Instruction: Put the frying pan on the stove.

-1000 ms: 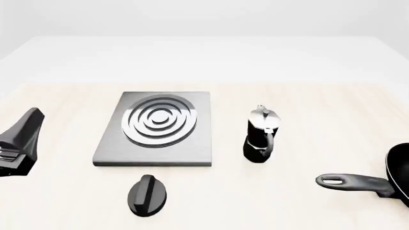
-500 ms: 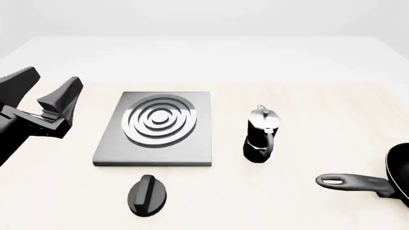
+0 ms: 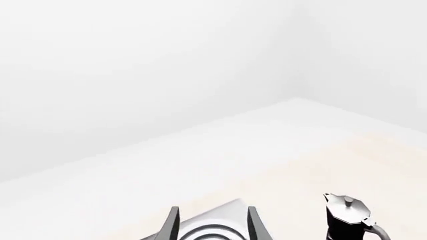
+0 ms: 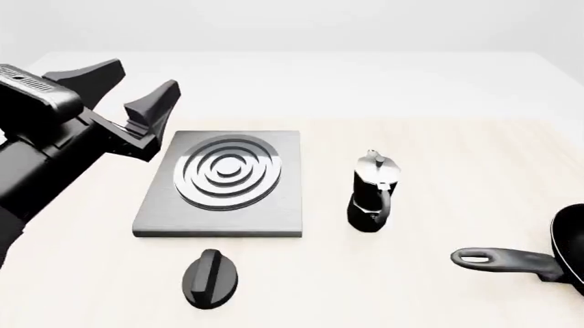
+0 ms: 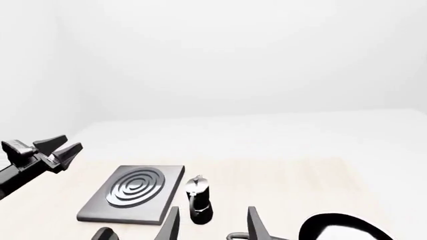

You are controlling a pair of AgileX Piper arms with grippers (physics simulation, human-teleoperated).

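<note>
The black frying pan [image 4: 571, 251] lies at the table's right edge, partly cut off, its long handle [image 4: 500, 260] pointing left. The right wrist view shows its glossy inside [image 5: 341, 229]. The grey stove [image 4: 223, 183] with silver rings sits left of centre. My left gripper [image 4: 146, 74] hovers open above the stove's far left corner, holding nothing; the stove [image 3: 215, 228] shows between its fingers in the left wrist view. My right gripper [image 5: 212, 210] is open and empty, raised well back from the table, with the pan off to one side. The front view does not show it.
A black-and-silver moka pot [image 4: 373, 195] stands upright between stove and pan. A black oval knob [image 4: 212, 277] lies in front of the stove. The left arm [image 4: 37, 157] slants in over the table's left side.
The left arm has risen and swung forward and right, from the table's left edge to above the stove's far left corner, staying open. Pan, pot and knob have not moved.
</note>
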